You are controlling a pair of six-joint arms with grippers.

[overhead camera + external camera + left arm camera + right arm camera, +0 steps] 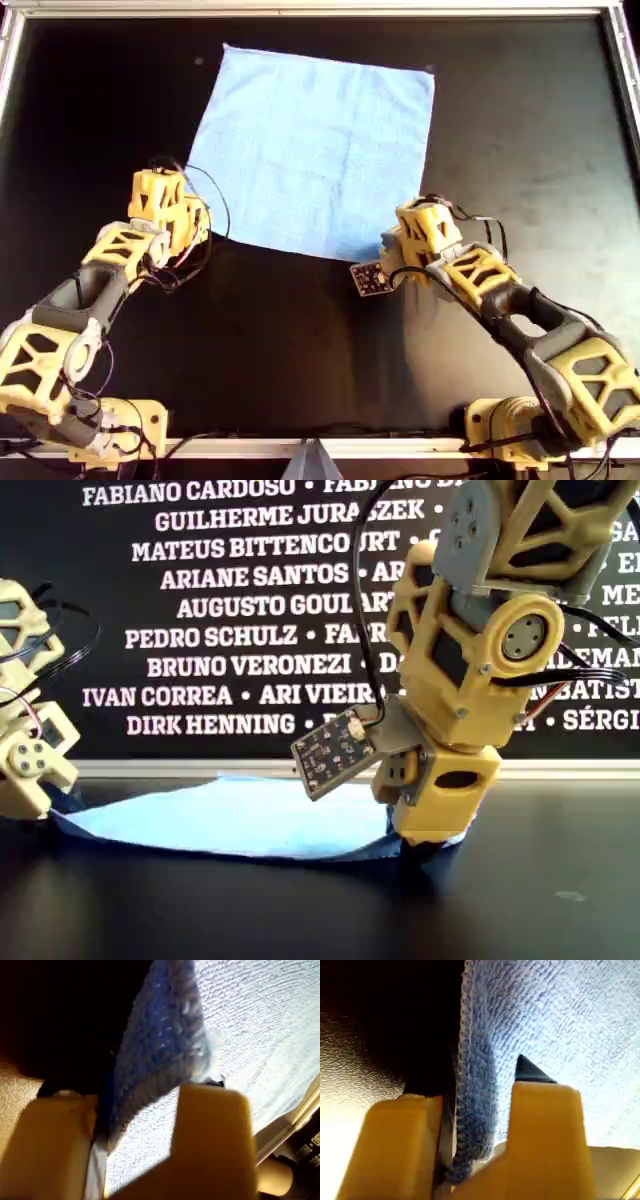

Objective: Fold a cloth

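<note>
Blue cloth (pixel 315 150) on black table (pixel 300 340)

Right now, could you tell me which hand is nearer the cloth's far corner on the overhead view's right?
Right. The right hand grips the cloth's near corner on that side; the left hand grips the opposite near corner.

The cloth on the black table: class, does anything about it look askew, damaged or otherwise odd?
The cloth lies flat but turned askew to the table frame. Its near edge is bunched between the fingers of the left gripper and right gripper. No damage shows.
</note>
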